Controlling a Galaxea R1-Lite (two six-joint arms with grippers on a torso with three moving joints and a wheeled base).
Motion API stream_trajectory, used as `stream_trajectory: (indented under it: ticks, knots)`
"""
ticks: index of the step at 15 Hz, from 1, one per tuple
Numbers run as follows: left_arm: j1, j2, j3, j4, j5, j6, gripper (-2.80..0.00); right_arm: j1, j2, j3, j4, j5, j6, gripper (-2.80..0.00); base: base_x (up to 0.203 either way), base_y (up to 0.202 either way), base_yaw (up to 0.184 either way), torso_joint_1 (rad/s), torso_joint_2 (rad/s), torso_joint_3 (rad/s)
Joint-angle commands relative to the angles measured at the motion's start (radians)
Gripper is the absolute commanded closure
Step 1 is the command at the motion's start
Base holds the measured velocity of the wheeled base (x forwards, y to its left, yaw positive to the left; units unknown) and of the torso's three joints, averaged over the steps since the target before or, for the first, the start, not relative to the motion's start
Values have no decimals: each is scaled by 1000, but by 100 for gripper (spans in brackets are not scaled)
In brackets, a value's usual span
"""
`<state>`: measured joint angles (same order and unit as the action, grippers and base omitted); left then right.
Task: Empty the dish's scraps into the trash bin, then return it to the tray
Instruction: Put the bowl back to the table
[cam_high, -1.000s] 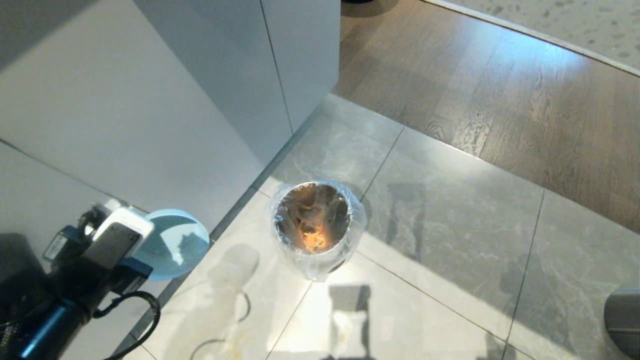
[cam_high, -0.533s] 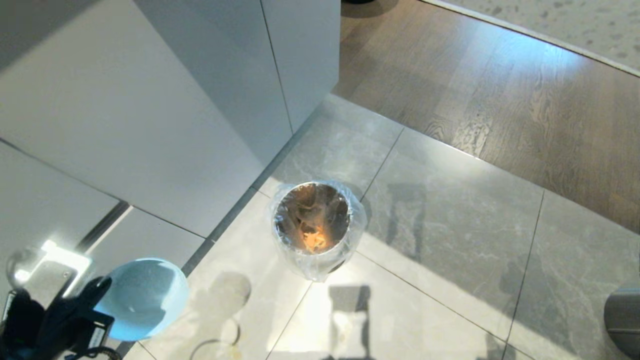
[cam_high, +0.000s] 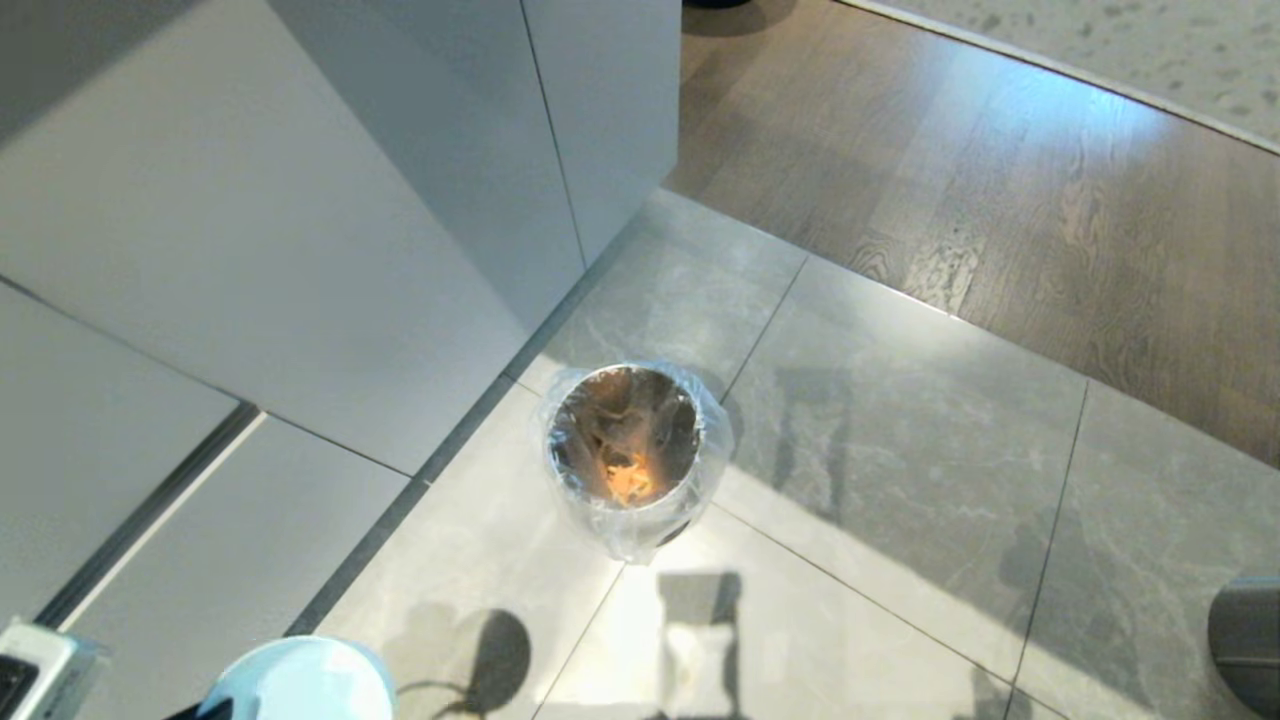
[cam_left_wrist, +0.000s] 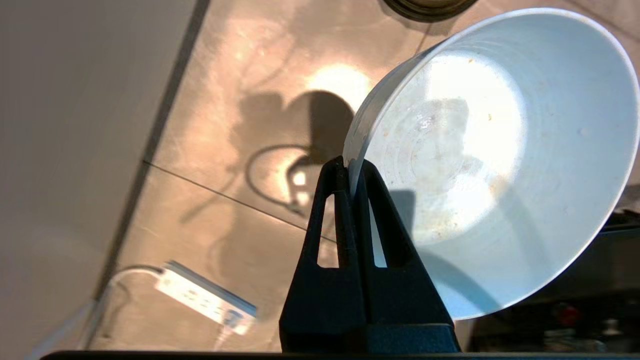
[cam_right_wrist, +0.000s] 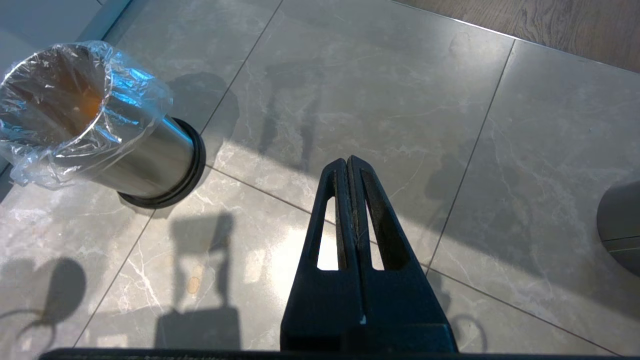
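Note:
The pale-blue dish hangs tilted on its edge, its inside bare but for faint smears. My left gripper is shut on the dish's rim. In the head view only the dish's top shows at the bottom left edge. The trash bin, shiny metal lined with a crinkly clear bag, stands on the floor tiles ahead, with orange scraps inside. From the right wrist the trash bin lies off to one side. My right gripper hangs shut and empty over the tiles. The tray is out of view.
White cabinet fronts rise on the left, close to the bin. A white power strip with its cable lies on the floor below the left gripper. A grey rounded object sits at the right edge. Wood flooring lies beyond the tiles.
My left arm has pulled the dish down and back from beside the bin, so it has nearly left the head view. The bin and right arm have stayed still.

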<state>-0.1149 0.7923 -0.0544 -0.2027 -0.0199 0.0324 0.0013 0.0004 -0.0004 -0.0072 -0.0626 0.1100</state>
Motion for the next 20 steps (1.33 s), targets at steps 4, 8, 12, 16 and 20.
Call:
stream_trajectory:
  ticks: [4,8,12,16,20]
  knots:
    - [7,-292,53,127,-13,-104,0,0,0,0,0,0,0,0,0,0,0,0,0,0]
    - [30,-399,54,138,-3,-146,0,0,0,0,0,0,0,0,0,0,0,0,0,0]
    - [69,-525,54,138,2,-148,0,0,0,0,0,0,0,0,0,0,0,0,0,0]
    - [129,-609,54,136,3,-96,0,0,1,0,0,0,0,0,0,0,0,0,0,0]
    - [127,-620,54,193,0,-16,0,0,0,0,0,0,0,0,0,0,0,0,0,0]
